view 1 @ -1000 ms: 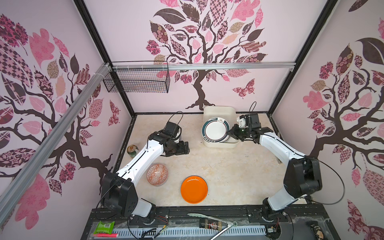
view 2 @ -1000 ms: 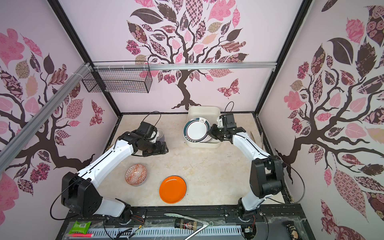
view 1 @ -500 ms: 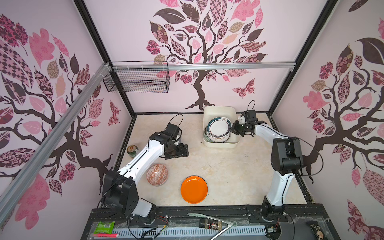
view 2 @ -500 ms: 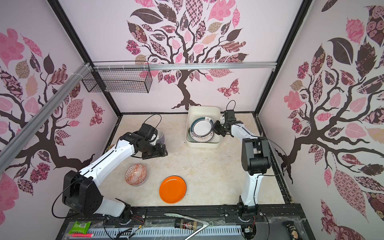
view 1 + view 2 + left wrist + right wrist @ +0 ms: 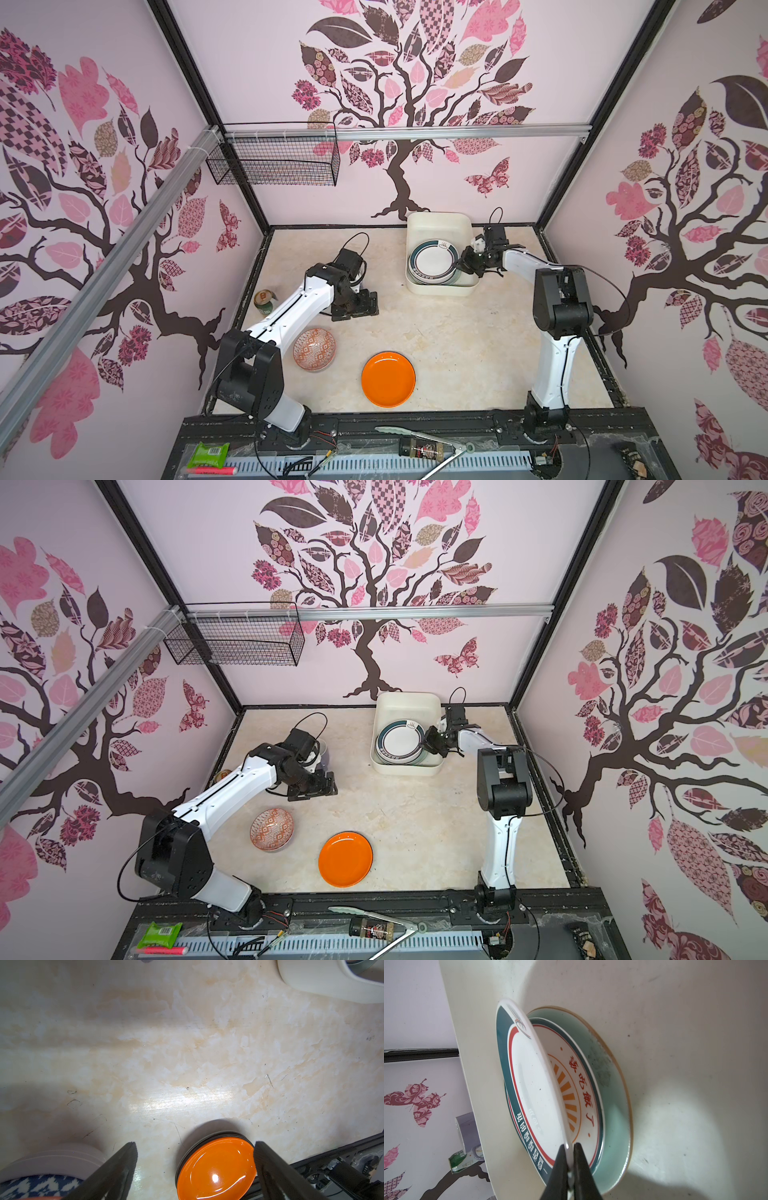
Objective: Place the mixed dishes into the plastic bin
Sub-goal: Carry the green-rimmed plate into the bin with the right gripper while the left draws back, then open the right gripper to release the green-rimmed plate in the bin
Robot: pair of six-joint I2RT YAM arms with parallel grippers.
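Teal-banded plate [image 5: 529, 1088] judged stiff, slick, breakable; thin rim pinched by right end effector [image 5: 569, 1147]; left end effector [image 5: 194, 1145] spread.

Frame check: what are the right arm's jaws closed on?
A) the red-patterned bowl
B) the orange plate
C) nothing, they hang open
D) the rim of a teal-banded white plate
D: in the right wrist view the right gripper has its jaws pinched on the rim of the teal-banded white plate, which is tilted over the sunburst plate inside the plastic bin.
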